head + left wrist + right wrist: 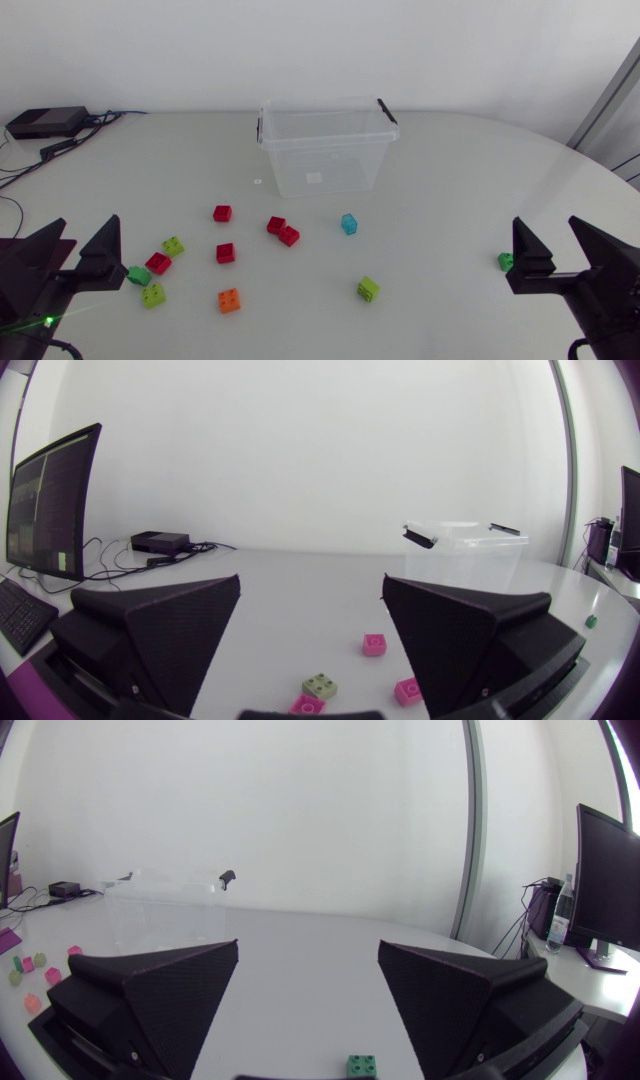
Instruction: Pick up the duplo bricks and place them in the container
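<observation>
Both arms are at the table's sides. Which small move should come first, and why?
Probably the right gripper should lower over the dark green brick. It is open, that brick lies right beside it, far from the other bricks, and the container looks empty.

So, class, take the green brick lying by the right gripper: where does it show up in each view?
Head view: the green brick lies on the table right beside the right gripper.
Left wrist view: a tiny speck far across the table, off to one side of the clear container.
Right wrist view: close ahead, between the gripper's open fingers.
Shared landmark: the clear container.
</observation>
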